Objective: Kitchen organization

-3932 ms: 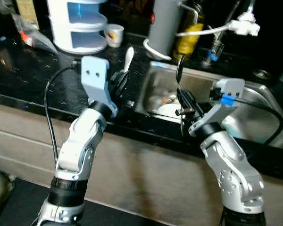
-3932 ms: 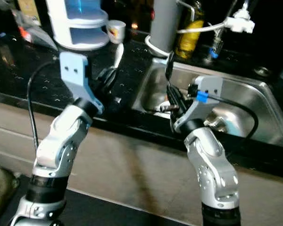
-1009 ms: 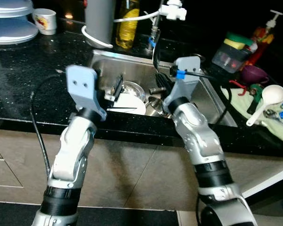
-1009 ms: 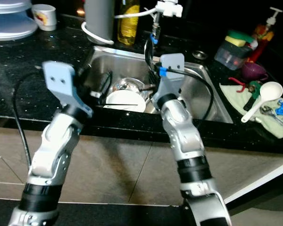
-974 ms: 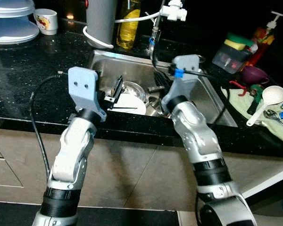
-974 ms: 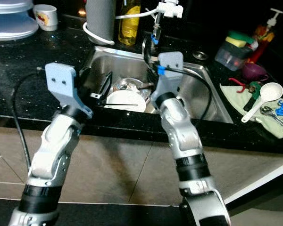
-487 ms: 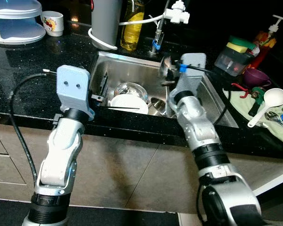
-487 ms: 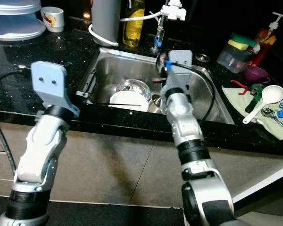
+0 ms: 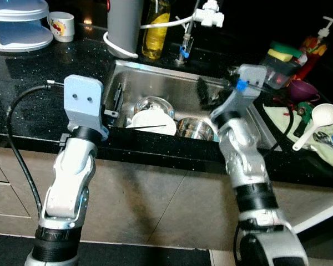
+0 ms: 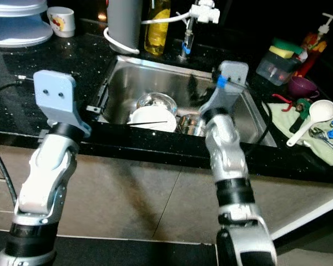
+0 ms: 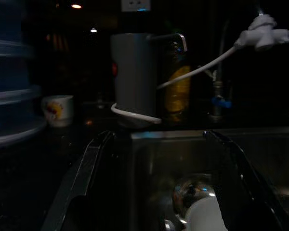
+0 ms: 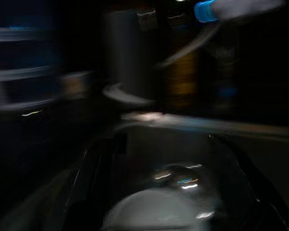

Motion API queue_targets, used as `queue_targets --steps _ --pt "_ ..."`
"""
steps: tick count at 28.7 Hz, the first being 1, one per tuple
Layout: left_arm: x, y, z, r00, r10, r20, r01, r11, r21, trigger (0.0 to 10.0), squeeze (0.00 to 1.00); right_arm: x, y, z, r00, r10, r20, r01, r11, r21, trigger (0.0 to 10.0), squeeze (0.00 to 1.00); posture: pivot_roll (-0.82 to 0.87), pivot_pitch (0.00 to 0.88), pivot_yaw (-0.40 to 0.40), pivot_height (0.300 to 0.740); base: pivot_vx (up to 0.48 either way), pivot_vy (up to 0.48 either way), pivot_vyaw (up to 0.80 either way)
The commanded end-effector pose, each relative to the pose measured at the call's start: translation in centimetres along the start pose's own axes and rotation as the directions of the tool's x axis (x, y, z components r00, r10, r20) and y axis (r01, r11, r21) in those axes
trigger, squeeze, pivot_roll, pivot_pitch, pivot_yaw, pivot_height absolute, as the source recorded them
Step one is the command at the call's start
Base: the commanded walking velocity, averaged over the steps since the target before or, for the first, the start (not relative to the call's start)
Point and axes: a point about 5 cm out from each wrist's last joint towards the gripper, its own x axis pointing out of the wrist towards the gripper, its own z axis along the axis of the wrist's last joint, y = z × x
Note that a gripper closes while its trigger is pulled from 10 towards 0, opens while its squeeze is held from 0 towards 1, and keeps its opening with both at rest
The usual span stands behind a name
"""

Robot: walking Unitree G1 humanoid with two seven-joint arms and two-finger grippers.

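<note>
A steel sink (image 9: 155,77) set in the black counter holds a white plate (image 9: 154,119), a glass bowl (image 9: 149,105) behind it and a steel bowl (image 9: 195,127) to its right. My left gripper (image 9: 115,104) hangs open at the sink's left wall; the left wrist view shows its fingers (image 11: 89,168) wide apart with nothing between them. Over the right half of the sink, above the steel bowl, my right gripper (image 9: 206,93) is open too. The blurred right wrist view has its fingers (image 12: 94,178) spread over the plate (image 12: 154,207).
Behind the sink stand a grey kettle (image 9: 124,25), a yellow oil bottle (image 9: 154,30) and a white tap head (image 9: 209,15). A cup (image 9: 61,26) and white stacked container (image 9: 19,25) sit far left. A white ladle (image 9: 321,119), sponge box (image 9: 277,58) and purple cup (image 9: 301,88) crowd the right counter.
My right arm has swung right across the sink and its wrist has turned. The left arm has moved too.
</note>
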Motion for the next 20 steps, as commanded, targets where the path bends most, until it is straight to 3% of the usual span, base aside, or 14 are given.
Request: queue_targets --steps 1,5,12,14,15,20 --pt "0.2 0.0 -0.1 1.000 0.006 -0.020 -0.006 1.000 0.026 10.0 0.00 -0.7 0.6 0.7 0.998 0.054 0.018 -0.055 0.998 0.028 10.0 0.00 0.12 0.000 -0.192 0.740 0.000 0.000 0.00" --pt "0.0 0.0 -0.5 0.998 0.020 -0.055 -0.019 1.000 0.020 10.0 0.00 -1.9 0.6 0.7 0.998 0.058 0.018 -0.059 0.997 0.057 10.0 0.00 0.11 0.000 -0.187 0.740 0.000 0.000 0.00" --pt "-1.5 -1.3 -1.0 0.994 -0.054 -0.091 0.057 0.998 0.035 10.0 0.00 -5.2 -1.0 -0.1 1.000 -0.014 -0.022 0.015 0.998 0.068 10.0 0.00 0.11 0.000 -0.180 0.740 0.000 0.000 0.00" --pt "-2.8 -1.9 -1.4 0.989 -0.097 -0.115 0.102 0.994 0.045 10.0 0.00 -7.0 -1.9 -0.7 0.996 -0.071 -0.060 0.074 0.996 0.047 10.0 0.00 0.10 0.000 -0.176 0.740 0.000 0.000 0.00" --pt "-2.8 -1.9 -1.4 0.989 -0.097 -0.115 0.102 0.994 0.045 10.0 0.00 -7.0 -1.9 -0.7 0.996 -0.071 -0.060 0.074 0.996 0.047 10.0 0.00 0.10 0.000 -0.176 0.740 0.000 0.000 0.00" --pt "-6.0 -3.9 -2.5 0.962 -0.199 -0.186 0.207 0.978 0.027 10.0 0.00 -10.0 -2.9 -1.9 0.971 -0.198 -0.138 0.199 0.980 -0.005 10.0 0.00 0.10 0.002 -0.173 0.740 0.000 0.000 0.00"
